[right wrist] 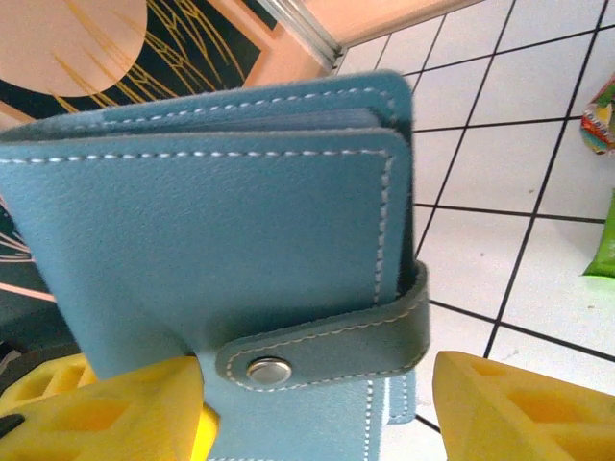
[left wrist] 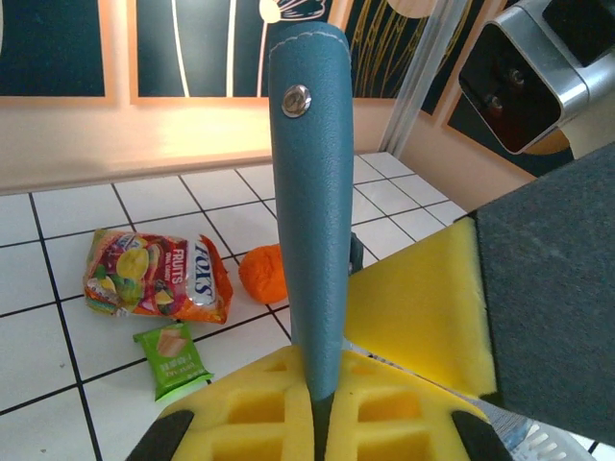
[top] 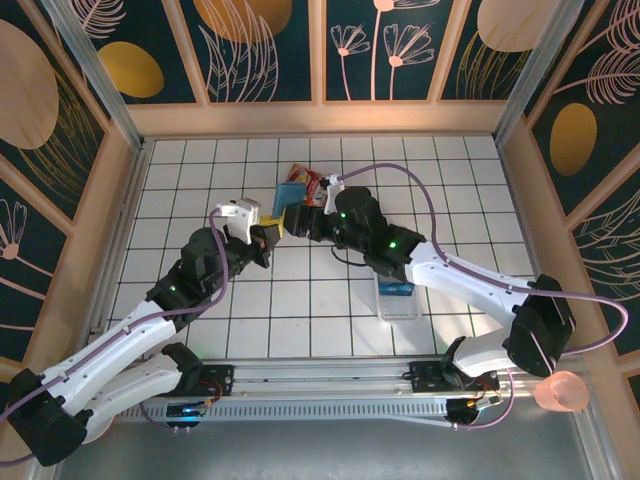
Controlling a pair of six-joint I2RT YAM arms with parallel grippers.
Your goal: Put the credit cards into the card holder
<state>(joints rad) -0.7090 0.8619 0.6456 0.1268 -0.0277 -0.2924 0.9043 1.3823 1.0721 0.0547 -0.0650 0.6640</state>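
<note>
One each: card holder (left wrist: 309,221), candy bag (left wrist: 154,274), green packet (left wrist: 173,357), orange ball (left wrist: 264,274).

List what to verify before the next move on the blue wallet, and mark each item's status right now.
1. Hold on the card holder: ok. The left gripper is shut on its lower edge, and the holder stands upright.
2. Holder open for loading: not ok. The strap looks snapped across the front cover.
3. Right gripper ready: ok. It is open, with one finger either side of the strap end.
4. Next card ready: cannot tell. A blue item lies in the clear tray, too small to identify.
5. Clutter clear: ok. The candy bag and green packet lie on the tiles, apart from the holder.
</note>
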